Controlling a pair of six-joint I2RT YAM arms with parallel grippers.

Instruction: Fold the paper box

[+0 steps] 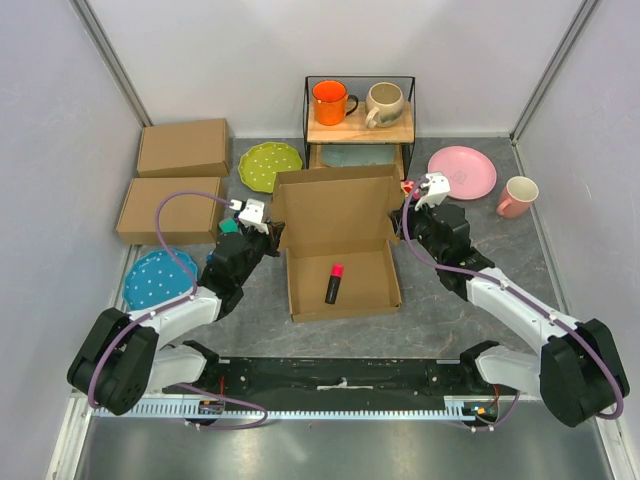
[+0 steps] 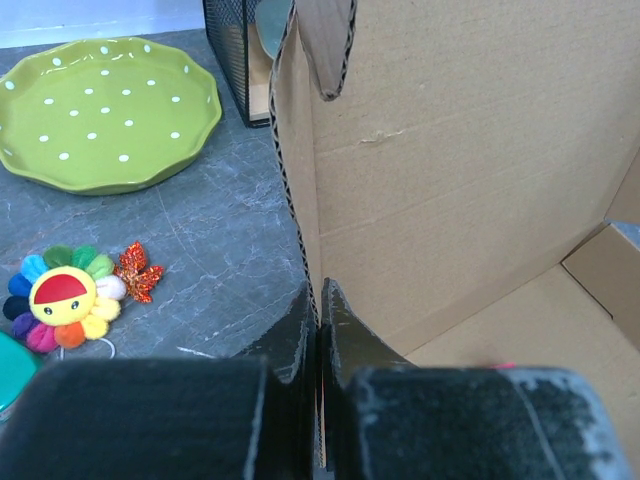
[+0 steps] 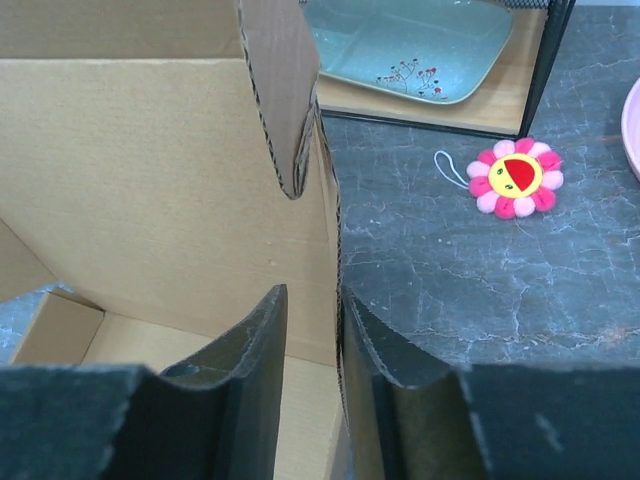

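The plain brown corrugated cardboard paper box point(image 1: 335, 210) sits mid-way across the dark grey marbled table point(image 1: 250, 300), between both arms. Its tray lies flat and its rear panel stands upright. I read the left gripper point(image 2: 318, 305) as fully closed, pinching the panel's left edge. The right gripper point(image 3: 312, 300) straddles the panel's right edge with its jaws partly apart; I see a gap between its inner finger point(image 3: 262, 340) and the cardboard. A black-and-pink marker point(image 1: 333, 283) lies inside the tray.

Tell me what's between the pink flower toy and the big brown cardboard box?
Only bare grey marbled tabletop and the pink flower toy's white loop cord, up to the brown corrugated cardboard box's wall. The right wrist view shows it.
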